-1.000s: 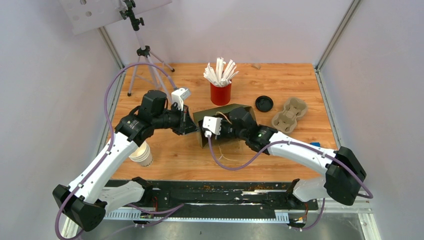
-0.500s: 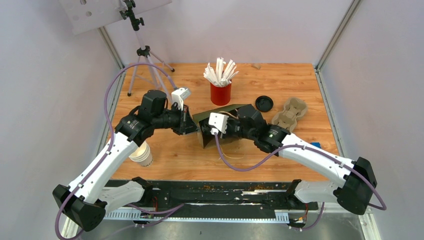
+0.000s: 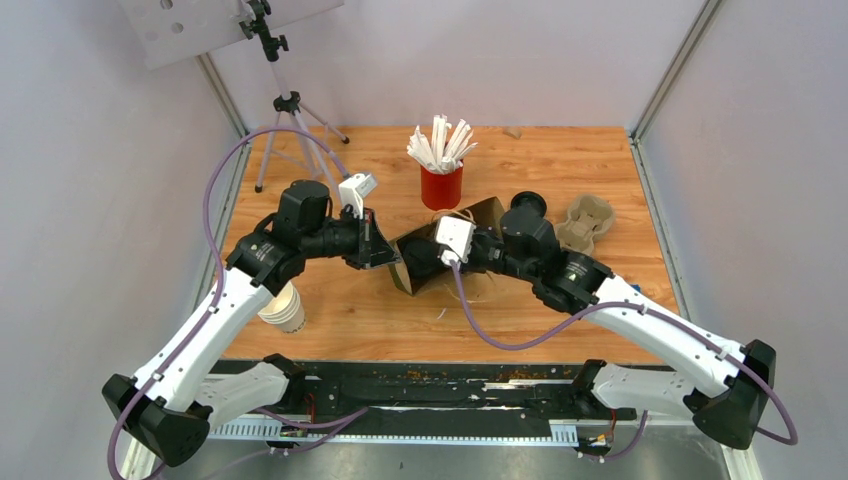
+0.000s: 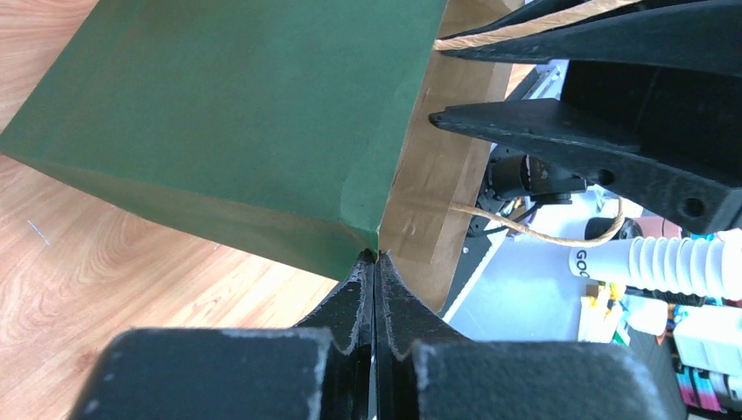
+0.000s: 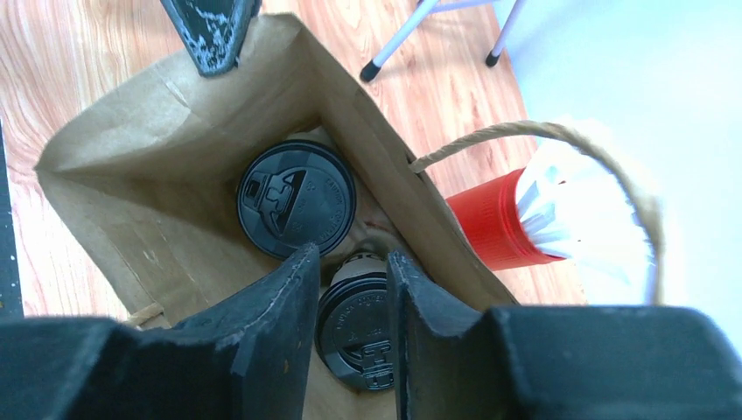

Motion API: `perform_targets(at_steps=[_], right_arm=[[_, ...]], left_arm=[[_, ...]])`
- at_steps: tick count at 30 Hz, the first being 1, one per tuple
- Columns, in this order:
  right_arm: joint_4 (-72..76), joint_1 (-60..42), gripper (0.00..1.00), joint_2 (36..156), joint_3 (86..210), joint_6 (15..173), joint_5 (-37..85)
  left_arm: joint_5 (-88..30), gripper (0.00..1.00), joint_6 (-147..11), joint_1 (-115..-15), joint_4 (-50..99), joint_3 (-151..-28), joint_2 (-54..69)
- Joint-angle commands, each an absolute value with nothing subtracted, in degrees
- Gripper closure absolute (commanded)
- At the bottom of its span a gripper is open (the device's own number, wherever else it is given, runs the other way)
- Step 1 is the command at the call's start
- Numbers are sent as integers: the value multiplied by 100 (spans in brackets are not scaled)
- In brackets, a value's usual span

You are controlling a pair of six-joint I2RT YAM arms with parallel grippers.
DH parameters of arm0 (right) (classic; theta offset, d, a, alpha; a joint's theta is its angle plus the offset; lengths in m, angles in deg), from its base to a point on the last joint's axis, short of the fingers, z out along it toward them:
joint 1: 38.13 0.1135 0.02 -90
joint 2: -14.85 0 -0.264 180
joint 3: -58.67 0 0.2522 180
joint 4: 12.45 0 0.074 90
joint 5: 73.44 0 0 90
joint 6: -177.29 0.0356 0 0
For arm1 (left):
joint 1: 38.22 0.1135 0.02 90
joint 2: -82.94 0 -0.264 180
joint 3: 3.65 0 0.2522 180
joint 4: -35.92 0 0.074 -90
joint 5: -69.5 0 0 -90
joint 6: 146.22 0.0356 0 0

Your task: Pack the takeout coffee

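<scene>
The green paper bag (image 3: 487, 214) is tipped up at the table's middle, its brown inside facing the right arm. My left gripper (image 3: 385, 255) is shut on the bag's rim edge (image 4: 374, 255), with the green side (image 4: 245, 114) above it. My right gripper (image 5: 352, 255) is open at the bag's mouth (image 3: 422, 262). Two takeout coffees stand inside the bag. One black lid (image 5: 296, 199) lies further in. The other (image 5: 363, 337) shows in the gap between my right fingers, deeper than their tips and not touched. The cups' white walls are mostly hidden.
The red cup of white sticks (image 3: 441, 182) stands just behind the bag. A loose black lid (image 3: 527, 203) and a cardboard cup carrier (image 3: 587, 222) lie at the right. A stack of paper cups (image 3: 284, 308) stands at the left by my left arm.
My right arm has raised its gripper at the bag's mouth. The bag has tipped from lying down to more upright. My left gripper kept its hold.
</scene>
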State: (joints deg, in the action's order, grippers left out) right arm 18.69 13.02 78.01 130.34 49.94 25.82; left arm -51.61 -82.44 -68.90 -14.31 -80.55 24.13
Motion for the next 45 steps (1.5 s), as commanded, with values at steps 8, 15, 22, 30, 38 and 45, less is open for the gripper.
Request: perform_targets(at_steps=[8,15,22,30,38,45], right_arm=[[1796,1266,60,7446,13444,5441,2677],[1704,1249,59,7455,13608,5452,2531],[1607,1226,58,7403,13646,5493,2361],[1560,1106,58,7292,13589,5482,2272],[1480,971,57,7181,13452,5504,2379],[1454,921,57,7189,13428,5600,2386]], left_arm=[[-5201,100,-8529,-6875,-1283,-8191,2546],[-5300,100,-8619,-6689,-1400,-8267,2484],[-5316,100,-8706,-6510,-1566,-8401,2388],[-5252,100,-8921,-6395,-1940,-8892,2052],[-5141,100,-9197,-6256,-2155,-8998,1959],[-5076,100,-9315,-6086,-2228,-8915,1934]])
